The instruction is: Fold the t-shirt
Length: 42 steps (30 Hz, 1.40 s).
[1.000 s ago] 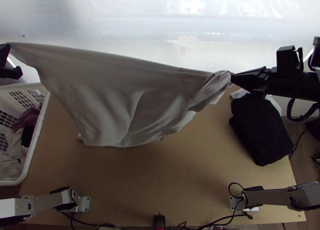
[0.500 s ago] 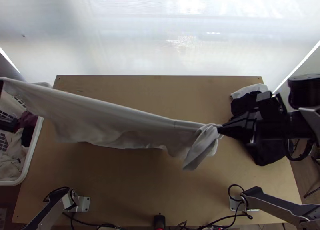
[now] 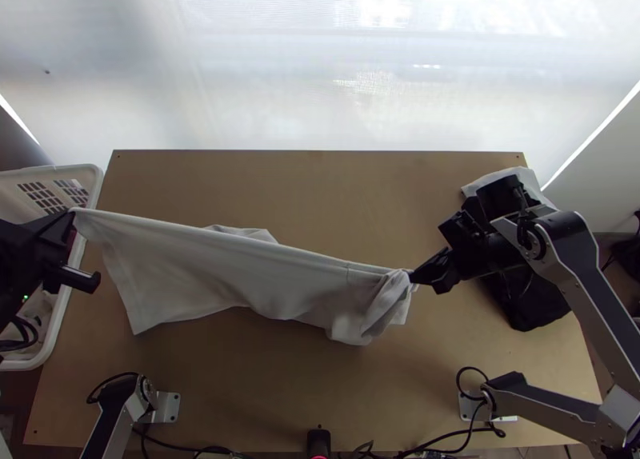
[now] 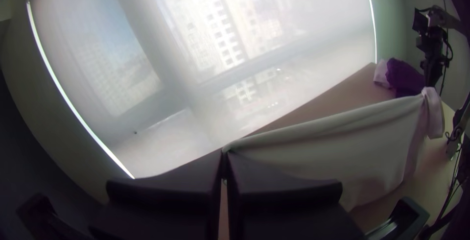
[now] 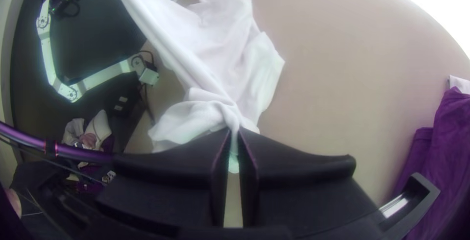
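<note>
A translucent screen (image 3: 320, 67) stands beyond the counter (image 3: 280, 387), which is light wood. Above the counter stretches the pale t-shirt (image 3: 216, 271), between the left tool (image 3: 70, 213) and the right tool (image 3: 412, 279). Its upper edge is pulled taut; the rest drapes in loose folds, and whether its lowest part touches the wood I can't tell. A white basket (image 3: 62, 315) with clothes inside stands at the counter's left edge. A dark garment (image 3: 524, 307) lies folded at the right end, partly under the right arm. The left tool is closed on a corner of the shirt, over the basket's rim; the right tool is closed on its bunched, twisted end. Beside the dark garment's far end lies a smaller pale cloth (image 3: 478, 185).
</note>
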Tool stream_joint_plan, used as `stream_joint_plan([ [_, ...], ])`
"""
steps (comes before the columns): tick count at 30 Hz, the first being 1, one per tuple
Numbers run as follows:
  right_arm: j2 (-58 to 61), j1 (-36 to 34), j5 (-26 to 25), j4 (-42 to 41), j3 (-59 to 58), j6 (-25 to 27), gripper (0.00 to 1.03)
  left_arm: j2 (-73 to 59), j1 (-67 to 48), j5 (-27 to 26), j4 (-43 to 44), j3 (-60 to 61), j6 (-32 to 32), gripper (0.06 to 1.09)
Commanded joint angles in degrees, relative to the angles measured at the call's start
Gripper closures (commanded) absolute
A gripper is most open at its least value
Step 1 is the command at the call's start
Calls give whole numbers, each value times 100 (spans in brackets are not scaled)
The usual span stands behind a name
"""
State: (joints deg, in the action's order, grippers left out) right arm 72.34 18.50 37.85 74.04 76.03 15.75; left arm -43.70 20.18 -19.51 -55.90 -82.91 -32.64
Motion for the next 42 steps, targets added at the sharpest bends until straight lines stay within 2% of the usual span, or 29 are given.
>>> stream_joint_plan([
  [1,721,-242,-383,-1243,-598,-89,100,635,38,17,677,1752,-541,105],
  [10,1925,294,-374,-1630,-220,-292,98,732,-542,17,659,2526,-656,105],
  [11,2048,321,-366,-1638,-211,-336,89,732,-595,17,659,2579,-656,105],
  [14,2276,417,-366,-1638,-150,-459,54,732,-718,17,642,2693,-656,105],
  [19,2162,488,-401,-1568,-79,-573,11,723,-902,8,642,2807,-647,105],
  [20,2074,505,-427,-1524,-79,-573,6,723,-946,17,650,2807,-647,105],
  [26,1468,690,-462,-1032,-150,-573,5,679,-955,17,703,2833,-629,105],
  [32,896,1745,-489,-549,-695,-511,5,688,-937,26,721,2816,-656,105],
  [35,835,2131,-875,-549,-1046,-406,5,705,-885,26,738,2816,-779,105],
  [38,1011,2043,-1552,-847,-1187,-344,5,696,-832,26,747,2798,-823,105],
  [42,1222,1507,-1798,-1278,-1178,-89,7,723,-753,26,747,2798,-937,105],
])
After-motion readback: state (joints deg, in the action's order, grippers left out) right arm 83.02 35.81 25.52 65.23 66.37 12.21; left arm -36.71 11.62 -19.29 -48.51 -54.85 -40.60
